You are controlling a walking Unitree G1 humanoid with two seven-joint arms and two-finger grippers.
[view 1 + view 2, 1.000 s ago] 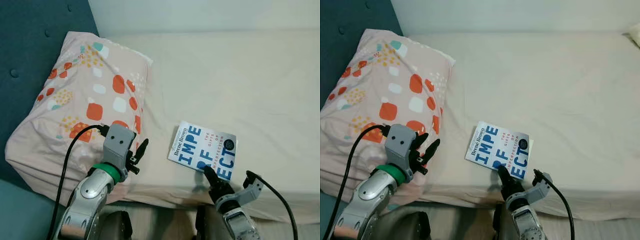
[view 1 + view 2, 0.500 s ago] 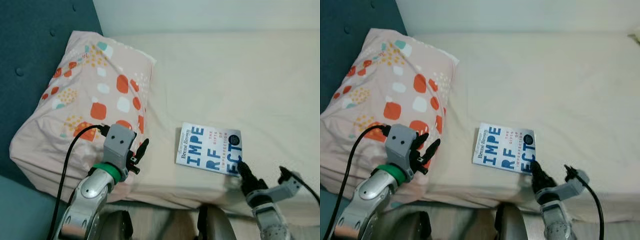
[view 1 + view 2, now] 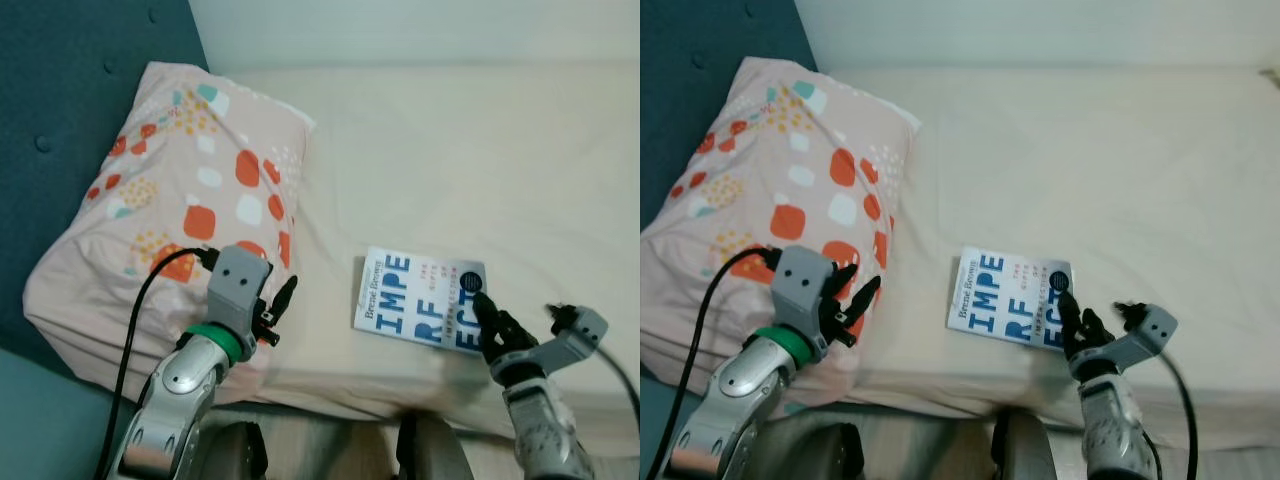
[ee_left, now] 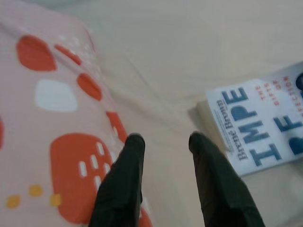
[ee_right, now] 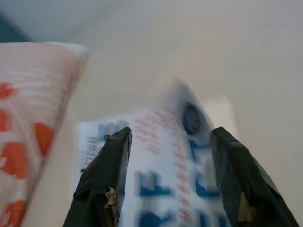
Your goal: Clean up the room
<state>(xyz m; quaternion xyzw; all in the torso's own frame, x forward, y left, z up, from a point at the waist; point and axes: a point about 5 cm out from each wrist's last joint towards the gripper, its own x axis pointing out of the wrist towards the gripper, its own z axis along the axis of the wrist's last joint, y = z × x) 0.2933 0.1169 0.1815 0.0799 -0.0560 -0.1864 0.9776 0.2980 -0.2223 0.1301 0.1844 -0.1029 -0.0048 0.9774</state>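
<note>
Left eye view | pillow (image 3: 170, 220) at bed's (image 3: 480, 150) head | left gripper (image 3: 272, 312) parted, holding nothing, beside pillow | book (image 3: 420, 310) flat near bed's front edge | right gripper (image 3: 483, 322) spread over book, 0 grasped | pickup pending

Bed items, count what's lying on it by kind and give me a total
Pillow: 1
Book: 1
Total: 2
</note>
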